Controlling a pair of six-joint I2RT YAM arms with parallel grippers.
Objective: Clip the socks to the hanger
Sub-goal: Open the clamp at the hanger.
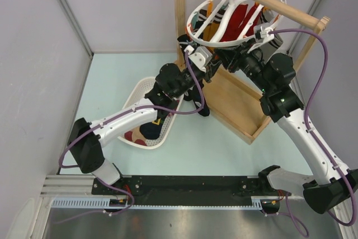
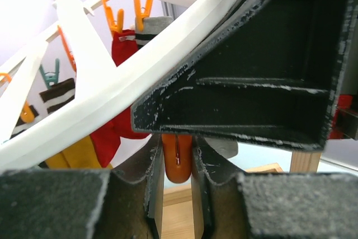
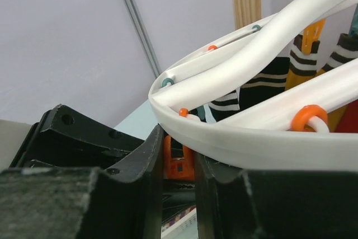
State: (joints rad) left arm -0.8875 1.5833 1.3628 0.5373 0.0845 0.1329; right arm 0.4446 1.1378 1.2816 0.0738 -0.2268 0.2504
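The white ring hanger hangs from the wooden rail with red, yellow and striped socks clipped to it. Both grippers meet under its near-left rim. My left gripper is shut on an orange clip, whose rounded end sits between the pads. My right gripper is shut on an orange clip just below the rim. A dark sock dangles beneath the grippers; what holds its top is hidden.
A white basket with more socks stands on the table under the left arm. The wooden frame's base and upright post stand close behind the grippers. Grey walls enclose the table.
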